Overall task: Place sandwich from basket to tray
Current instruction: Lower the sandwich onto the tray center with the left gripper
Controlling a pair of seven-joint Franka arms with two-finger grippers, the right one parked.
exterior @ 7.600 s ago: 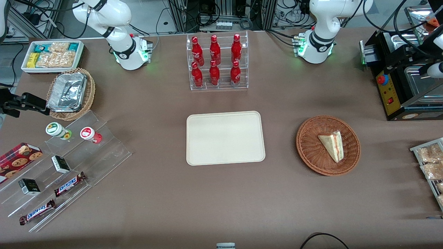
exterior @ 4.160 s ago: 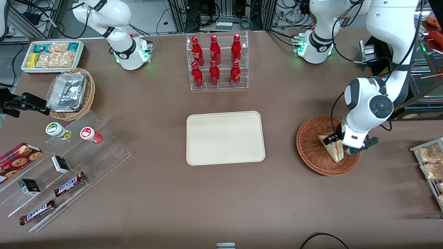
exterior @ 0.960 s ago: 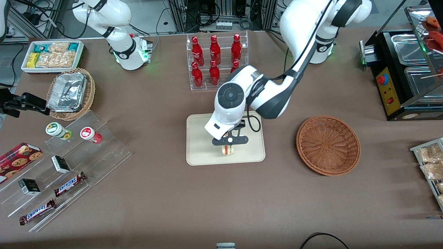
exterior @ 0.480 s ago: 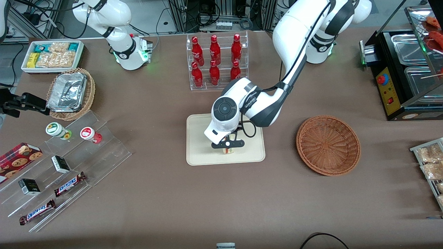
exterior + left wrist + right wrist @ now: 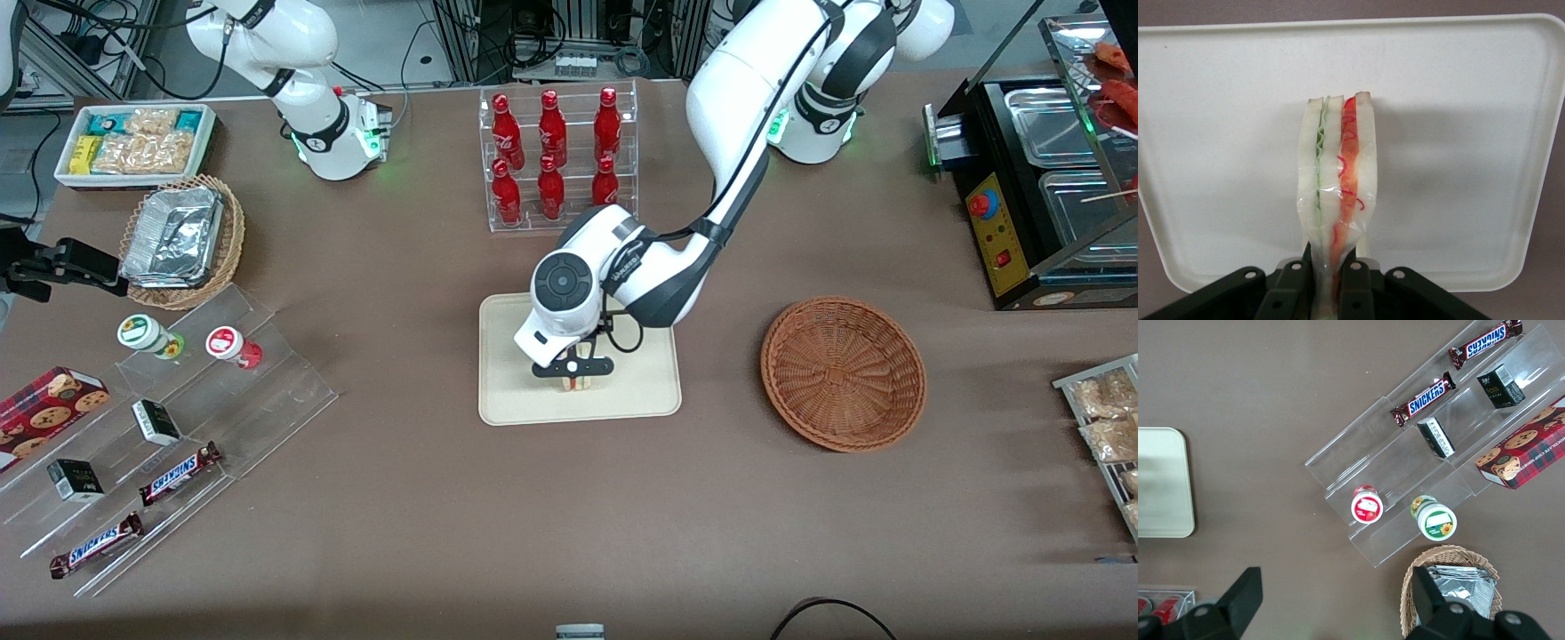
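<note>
My left gripper (image 5: 573, 369) is low over the cream-beige tray (image 5: 516, 391), shut on the sandwich (image 5: 578, 382). In the left wrist view the sandwich (image 5: 1338, 193) is a wrapped white wedge with green and red filling layers, pinched between the black fingers (image 5: 1358, 293) of the gripper (image 5: 1328, 293), with the tray (image 5: 1218, 133) close under it. I cannot tell whether the sandwich touches the tray. The reddish-brown wicker basket (image 5: 843, 373) stands empty beside the tray, toward the working arm's end of the table.
A clear rack of red bottles (image 5: 556, 160) stands farther from the front camera than the tray. A tan basket of foil containers (image 5: 182, 240), a white snack bin (image 5: 133, 142) and a clear stepped stand with snacks (image 5: 169, 444) lie toward the parked arm's end. A black machine (image 5: 1040, 196) stands near the working arm.
The gripper took the sandwich out of the basket and carried it over to the tray. In the last second it has sunk lower over the tray and shifted slightly toward the parked arm's end.
</note>
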